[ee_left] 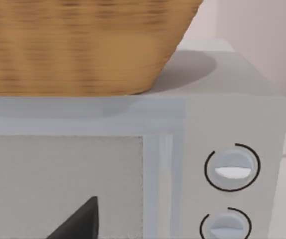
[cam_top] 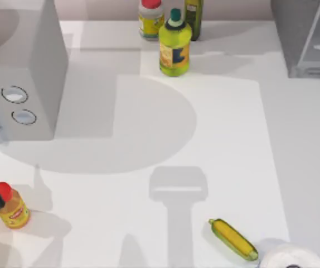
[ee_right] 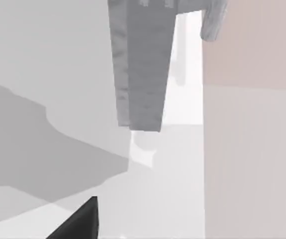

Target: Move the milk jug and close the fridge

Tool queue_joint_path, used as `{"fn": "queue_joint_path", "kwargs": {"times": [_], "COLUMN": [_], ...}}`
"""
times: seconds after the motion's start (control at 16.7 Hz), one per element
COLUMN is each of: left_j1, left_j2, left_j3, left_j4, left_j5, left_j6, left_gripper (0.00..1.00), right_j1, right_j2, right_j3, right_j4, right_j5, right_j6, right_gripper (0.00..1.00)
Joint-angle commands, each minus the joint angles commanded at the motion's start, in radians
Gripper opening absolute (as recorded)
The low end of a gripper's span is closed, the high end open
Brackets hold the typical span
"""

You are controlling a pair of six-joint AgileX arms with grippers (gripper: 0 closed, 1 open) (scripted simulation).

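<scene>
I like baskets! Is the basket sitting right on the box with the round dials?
Touching. The left wrist view shows the basket resting directly on the top of the box, with no gap.

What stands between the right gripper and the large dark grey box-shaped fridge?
Nothing visible: the white table ahead of the right gripper is bare up to the fridge; the yellow-green bottles stand to its left.

Woven wicker basket point(ee_left: 83, 45), matt grey microwave point(ee_left: 232, 114), glossy plastic bottles point(cam_top: 175, 47), smooth white table point(cam_top: 149, 167)

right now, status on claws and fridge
Left claw facing the dial box. Right claw facing the fridge, door looks open. Yellow-green bottle stands left of it.
</scene>
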Motion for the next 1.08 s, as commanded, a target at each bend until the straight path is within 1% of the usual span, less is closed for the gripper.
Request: {"fn": "queue_joint_path", "kwargs": {"times": [0.12,0.24,0.66,0.84,1.08], "left_j1": [0.0,0.0,0.0,0.0,0.0], "left_j2": [0.0,0.0,0.0,0.0,0.0], "left_j3": [0.0,0.0,0.0,0.0,0.0], "left_j4": [0.0,0.0,0.0,0.0,0.0], "left_j5": [0.0,0.0,0.0,0.0,0.0], "left_j6": [0.0,0.0,0.0,0.0,0.0], "left_gripper": [1.0,1.0,1.0,1.0,1.0], "right_j1": [-0.062,-0.095,-0.099,-0.053,0.086], "right_j2": [0.08,0.128,0.14,0.142,0.148], "right_j3": [0.01,0.013,0.01,0.008,0.005], "right_j4": [0.003,0.003,0.003,0.06,0.247], "right_j5": [-0.035,-0.057,-0.061,-0.053,-0.024], "right_j6": [-0.064,-0.1,-0.108,-0.043,0.173], "right_gripper": [1.0,1.0,1.0,1.0,1.0]}}
